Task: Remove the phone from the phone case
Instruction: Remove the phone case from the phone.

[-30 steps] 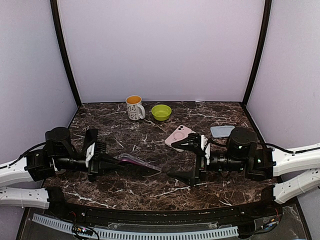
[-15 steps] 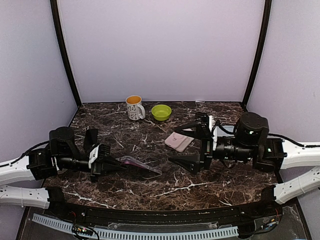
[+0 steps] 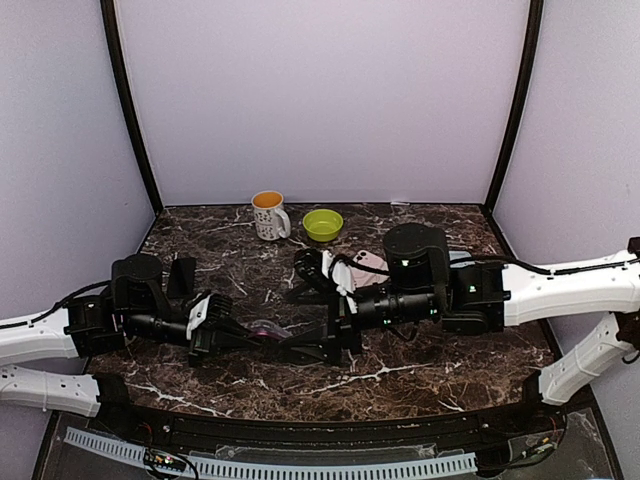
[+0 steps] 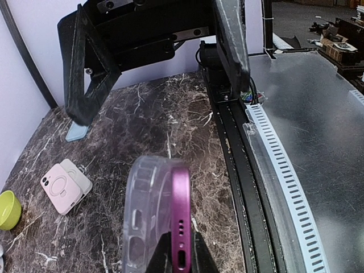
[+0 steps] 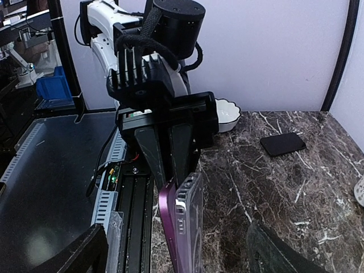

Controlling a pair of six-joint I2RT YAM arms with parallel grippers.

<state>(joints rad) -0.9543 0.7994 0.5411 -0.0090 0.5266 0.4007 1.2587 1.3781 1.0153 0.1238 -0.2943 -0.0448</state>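
- The phone (image 4: 181, 216), purple, is held on edge clear of the bench (image 3: 420, 370), over the middle of its near half. The clear phone case (image 4: 145, 210) is seen against one face of it.
- One end of the phone is clamped between the fingers of the left gripper (image 5: 170, 165). The left arm is stretched low and level from the left edge toward the centre.
- The right gripper (image 3: 300, 310) is turned to face it, with its fingers spread wide on either side of the phone's free end. No contact can be seen. The right arm is reached in low from the right edge.
- A pink case (image 4: 65, 185) is laid flat behind, and a mug (image 3: 268, 214) and green bowl (image 3: 322, 224) are set by the far edge.
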